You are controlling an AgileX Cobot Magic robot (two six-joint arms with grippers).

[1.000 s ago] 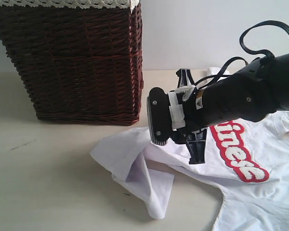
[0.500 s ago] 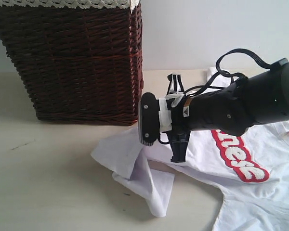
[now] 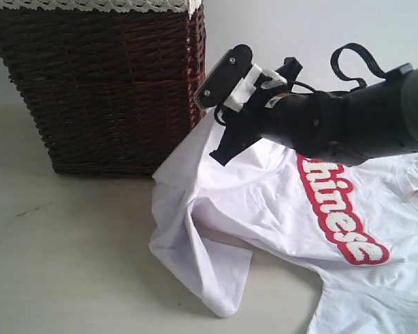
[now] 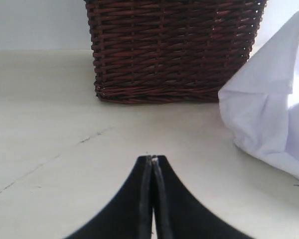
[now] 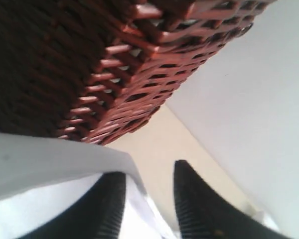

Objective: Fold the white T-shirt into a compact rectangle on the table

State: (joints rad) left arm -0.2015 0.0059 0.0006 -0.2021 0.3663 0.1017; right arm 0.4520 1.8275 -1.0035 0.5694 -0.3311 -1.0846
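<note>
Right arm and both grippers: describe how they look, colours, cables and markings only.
The right arm is a glossy black rounded housing with a black cable looping above it. Near its wrist sit a white bracket and a flat black plate with two screws. The right gripper has ribbed black fingers; the left gripper has smooth black tapering ones.

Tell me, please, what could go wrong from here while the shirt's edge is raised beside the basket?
1. In the right wrist view the right gripper has its jaws apart and the cloth seems only draped at one finger, so the white T-shirt may slip free and drop.
2. The raised edge sits right by the wicker basket; cloth or gripper could snag it.
3. The crumpled flap on the table could get folded in as creases.
</note>
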